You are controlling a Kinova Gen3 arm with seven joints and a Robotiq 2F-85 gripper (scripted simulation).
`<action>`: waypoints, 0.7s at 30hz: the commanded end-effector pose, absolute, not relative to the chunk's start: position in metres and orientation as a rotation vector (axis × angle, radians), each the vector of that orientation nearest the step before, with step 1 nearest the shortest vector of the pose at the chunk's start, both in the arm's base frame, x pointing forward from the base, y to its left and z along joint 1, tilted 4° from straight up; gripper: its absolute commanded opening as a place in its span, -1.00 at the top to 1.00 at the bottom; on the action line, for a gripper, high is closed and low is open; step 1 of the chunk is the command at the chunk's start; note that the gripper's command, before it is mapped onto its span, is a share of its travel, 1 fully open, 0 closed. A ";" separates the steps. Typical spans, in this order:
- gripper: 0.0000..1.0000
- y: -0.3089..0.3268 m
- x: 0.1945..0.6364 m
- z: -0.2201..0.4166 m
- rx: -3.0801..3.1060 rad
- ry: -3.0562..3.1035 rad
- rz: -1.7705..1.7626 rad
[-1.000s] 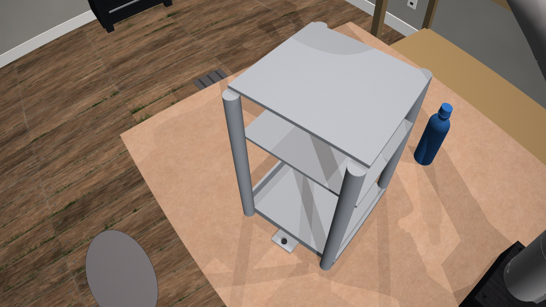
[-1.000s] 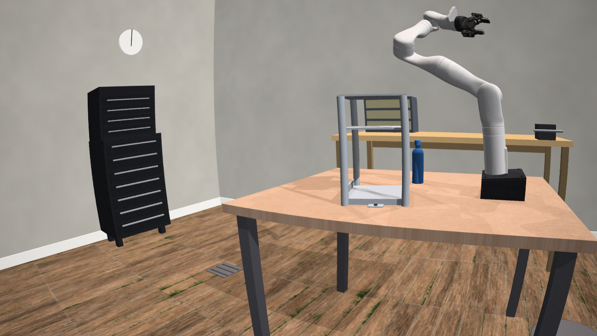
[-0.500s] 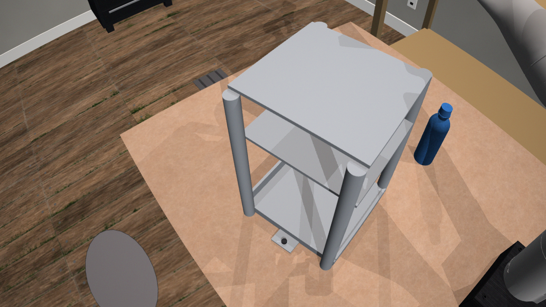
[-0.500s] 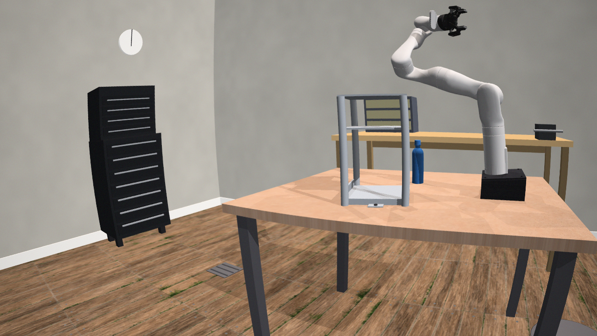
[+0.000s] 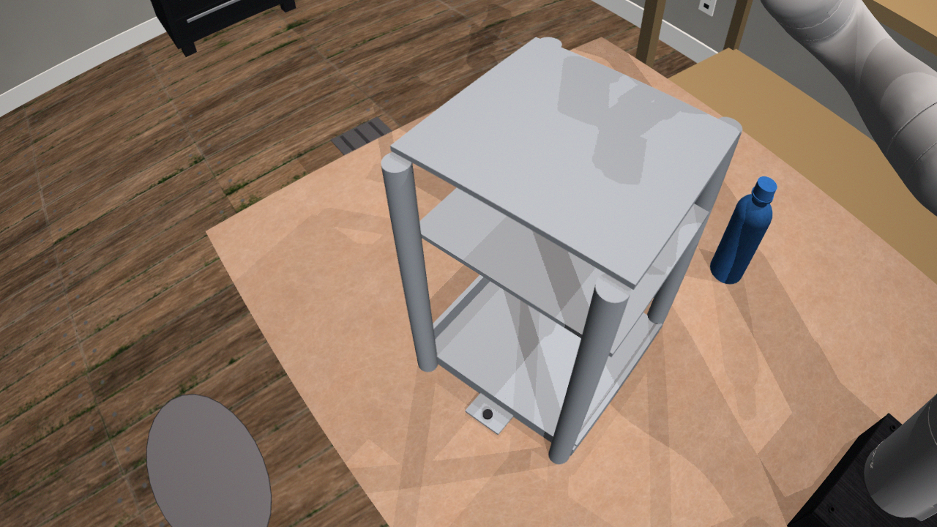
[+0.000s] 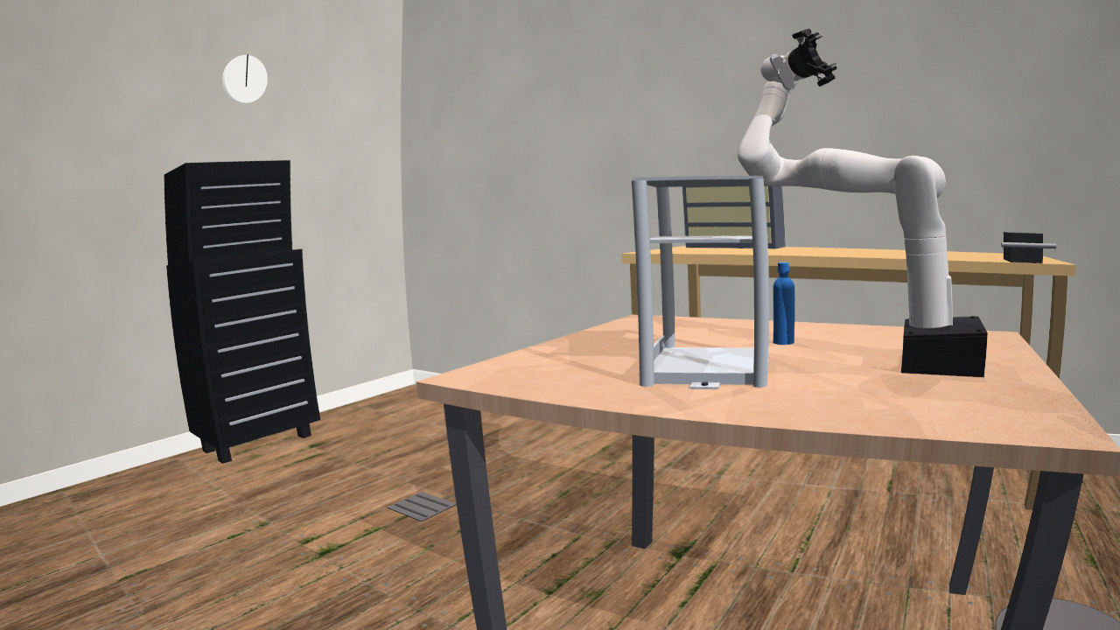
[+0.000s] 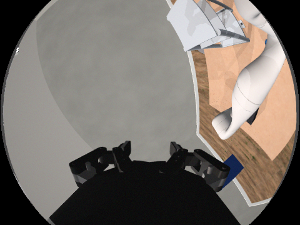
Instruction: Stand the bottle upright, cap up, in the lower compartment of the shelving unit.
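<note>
When viewed from the top, shows the blue bottle (image 5: 741, 238) (image 6: 784, 309) (image 7: 265, 41) upright, cap up, on the worktop (image 5: 314, 275) (image 6: 845, 407) (image 7: 219, 78), outside the shelving unit (image 5: 511, 144) (image 6: 760, 282) (image 7: 194, 25). From the exterior, puts the claw (image 6: 826, 56) (image 7: 150, 147) higher than the shelving unit. From the wrist, shows fingers apart, holding nothing.

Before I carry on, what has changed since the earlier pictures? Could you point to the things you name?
In the exterior view, the white arm (image 5: 871, 85) (image 6: 853, 168) (image 7: 253, 81) sank and its black gripper (image 6: 828, 52) (image 7: 150, 147) moved left and down, tilting upward. Nothing was grasped or released. The blue bottle (image 5: 741, 238) (image 6: 784, 309) and grey shelving unit (image 5: 563, 157) (image 6: 759, 290) (image 7: 194, 25) stayed put.
</note>
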State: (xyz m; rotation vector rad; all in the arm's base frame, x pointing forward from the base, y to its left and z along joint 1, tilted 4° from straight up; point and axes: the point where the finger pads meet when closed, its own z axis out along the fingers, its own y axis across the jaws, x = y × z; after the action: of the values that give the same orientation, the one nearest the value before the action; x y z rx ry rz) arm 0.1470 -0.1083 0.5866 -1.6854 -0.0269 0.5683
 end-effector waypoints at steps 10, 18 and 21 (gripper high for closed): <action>-0.45 -0.135 0.233 0.521 -1.592 0.462 0.794; -0.45 -0.154 0.270 0.467 -1.499 0.726 0.946; -0.45 -0.158 0.278 0.452 -1.471 0.787 0.985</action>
State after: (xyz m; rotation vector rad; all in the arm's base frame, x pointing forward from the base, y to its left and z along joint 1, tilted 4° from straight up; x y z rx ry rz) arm 0.2734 -0.1418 0.4710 -1.5109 0.7243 0.9580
